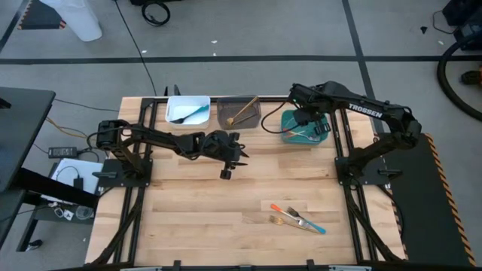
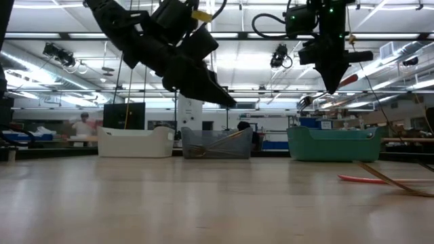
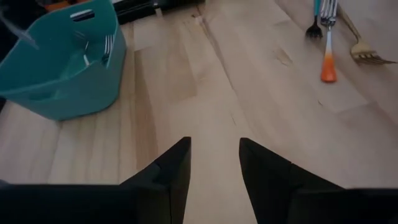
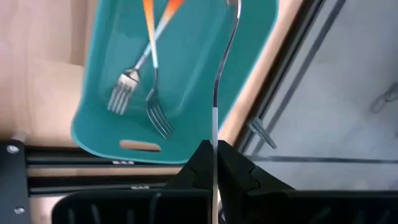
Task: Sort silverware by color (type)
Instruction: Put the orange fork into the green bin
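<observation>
Right pincer (image 4: 214, 163): clenched on a slim fork (image 4: 222, 68), gripped by its orange handle, the tine end pointing away over the teal bin (image 4: 99, 134) (a hold that, by my reading, lines it up for a drop into that bin).
Left pincer (image 3: 214, 163): released, holding nothing, hovering above bare surface (image 3: 186, 81) near the middle, seemingly waiting its turn.
Teal bin contents: two orange-handled forks (image 4: 138, 74) lying crossed, tines toward the near wall; the orange colour evidently belongs here.
White bin (image 1: 187, 109): a blue-handled piece inside.
Grey bin (image 1: 239, 111): a golden-tan piece leaning across it.
Unsorted stock: a small cluster of forks (image 1: 297, 219) on the surface nearer the front, well apart from the bins (orange, blue and tan handles visible).
Progress, as judged: partly sorted; the cluster remains.
</observation>
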